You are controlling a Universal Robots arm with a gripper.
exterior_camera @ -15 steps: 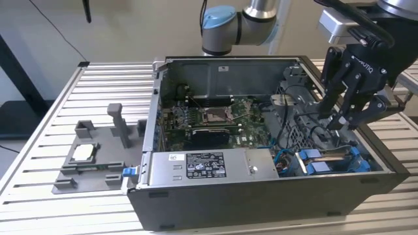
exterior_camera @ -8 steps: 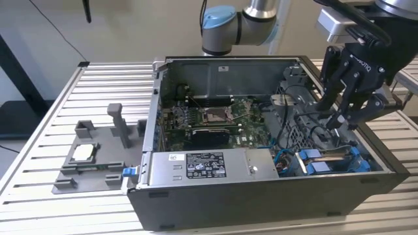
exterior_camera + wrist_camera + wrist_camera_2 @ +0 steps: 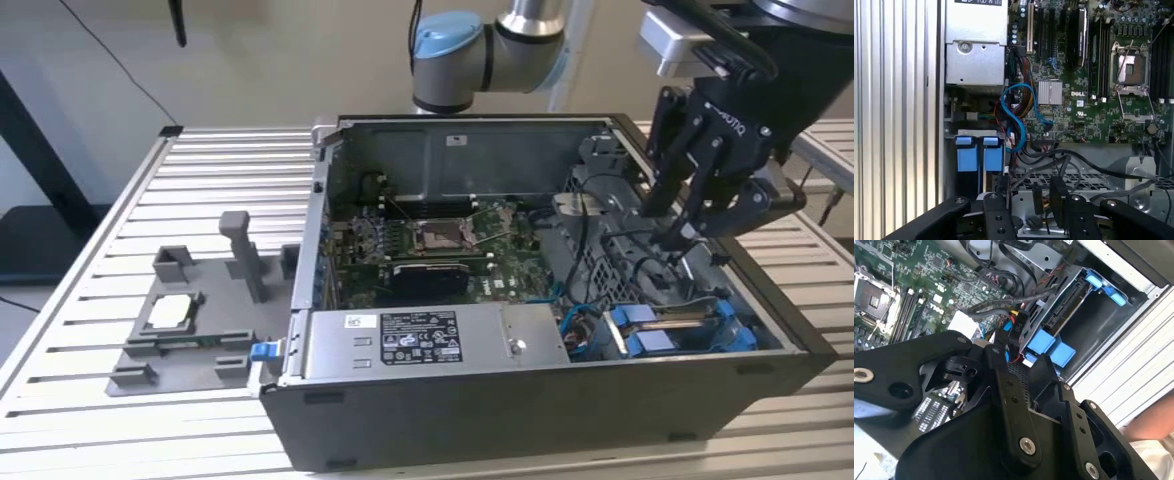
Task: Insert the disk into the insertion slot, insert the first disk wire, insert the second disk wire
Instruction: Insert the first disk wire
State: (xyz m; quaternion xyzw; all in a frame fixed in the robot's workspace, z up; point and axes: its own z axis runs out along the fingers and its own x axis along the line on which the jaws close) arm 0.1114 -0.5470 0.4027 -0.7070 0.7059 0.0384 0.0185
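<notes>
- In the exterior view the tool (image 3: 681, 235) hangs over the drive cage, on the exterior view's right of the open case (image 3: 534, 400). Both wrist views show it spread, cage mesh in the gap, pinching nothing.
- The disk (image 3: 667, 330), in its blue carrier, sits in the insertion slot (image 3: 1064, 285), just below the tool.
- The first wrist view gives two blue tabs (image 3: 968, 156) side by side, one looped blue cable (image 3: 1016, 112) and one processor socket (image 3: 1131, 67).
- One grey fixture (image 3: 187, 320) lies on the slatted metal surface (image 3: 80, 300), with a pale wall (image 3: 267, 60) behind.
</notes>
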